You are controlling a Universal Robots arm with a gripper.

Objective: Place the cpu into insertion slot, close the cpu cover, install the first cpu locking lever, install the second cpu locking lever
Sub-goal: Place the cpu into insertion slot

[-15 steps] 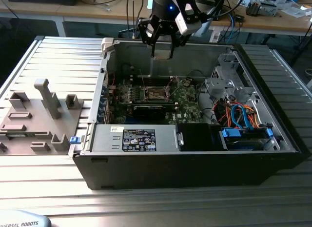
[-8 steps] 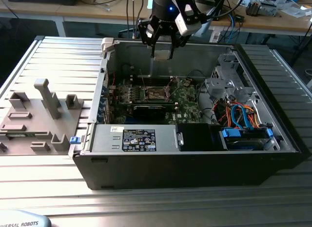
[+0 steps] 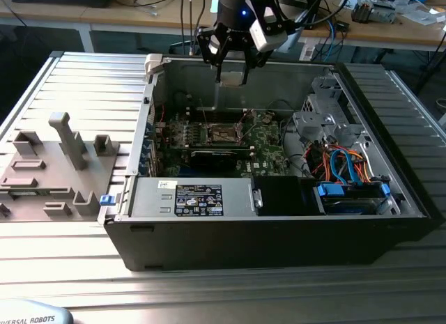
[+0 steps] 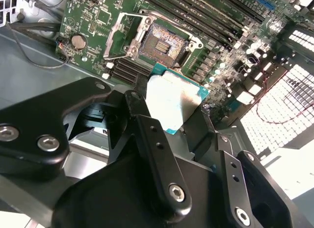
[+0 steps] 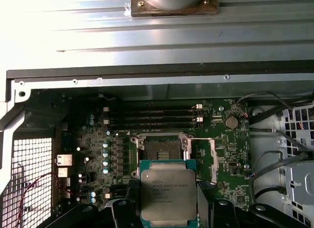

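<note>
Gripper (image 3: 232, 76) clenched on the cpu (image 5: 168, 196), hanging above the insertion slot (image 5: 159, 150). Slot lies bare, the cpu well clear of it.

One open computer case (image 3: 279, 233), one green motherboard (image 5: 225, 154) inside. One cpu (image 5: 168, 191), one insertion slot (image 5: 160, 148), one gripper (image 3: 232, 77) with two black fingers (image 4: 154, 144). One round coin cell (image 5: 231, 122). One labelled power supply box (image 3: 195, 198). One grey fixture tray (image 3: 56, 172). One perforated panel (image 5: 29, 174). Long memory slots (image 5: 152, 117): four, as best I can count from here
</note>
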